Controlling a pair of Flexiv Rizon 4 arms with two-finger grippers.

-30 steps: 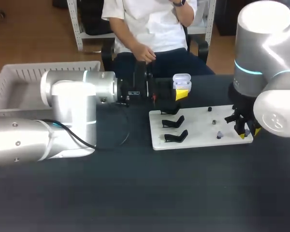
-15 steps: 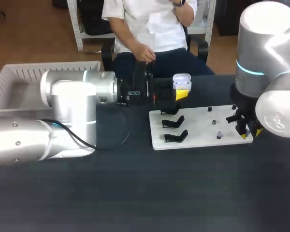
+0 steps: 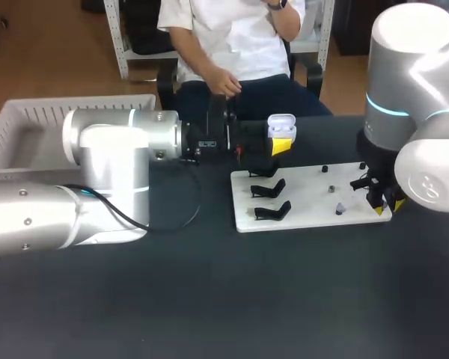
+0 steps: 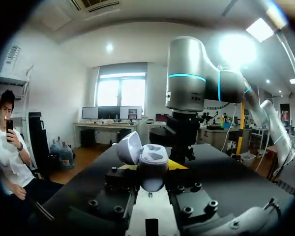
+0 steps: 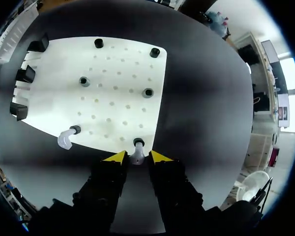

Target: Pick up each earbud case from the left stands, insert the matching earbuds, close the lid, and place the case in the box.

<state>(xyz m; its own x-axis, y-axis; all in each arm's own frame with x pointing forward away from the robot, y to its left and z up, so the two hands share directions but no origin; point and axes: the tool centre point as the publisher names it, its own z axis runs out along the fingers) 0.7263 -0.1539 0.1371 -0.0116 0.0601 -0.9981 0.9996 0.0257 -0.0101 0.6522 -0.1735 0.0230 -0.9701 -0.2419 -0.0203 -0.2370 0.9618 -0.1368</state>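
Observation:
My left gripper (image 3: 282, 142) is shut on a white earbud case (image 3: 282, 126), held above the table behind the white board (image 3: 307, 213). In the left wrist view the case (image 4: 152, 160) sits between the fingers with its lid (image 4: 129, 147) swung open. My right gripper (image 3: 382, 202) is at the board's right edge. In its wrist view a white earbud (image 5: 136, 157) stands on a black peg (image 5: 138, 142) between the yellow tips of the right gripper (image 5: 137, 157), which are closed on it. A second earbud (image 5: 65, 140) leans on another peg.
Three black stands (image 3: 269, 191) line the board's left side, all without a case. Several small black pegs (image 5: 147, 92) dot the board. A white slatted box (image 3: 30, 123) sits at the far left of the dark table.
The right gripper's fingers have drawn in around the earbud on the peg, and that arm has shifted slightly right. The left arm and the case have stayed put.

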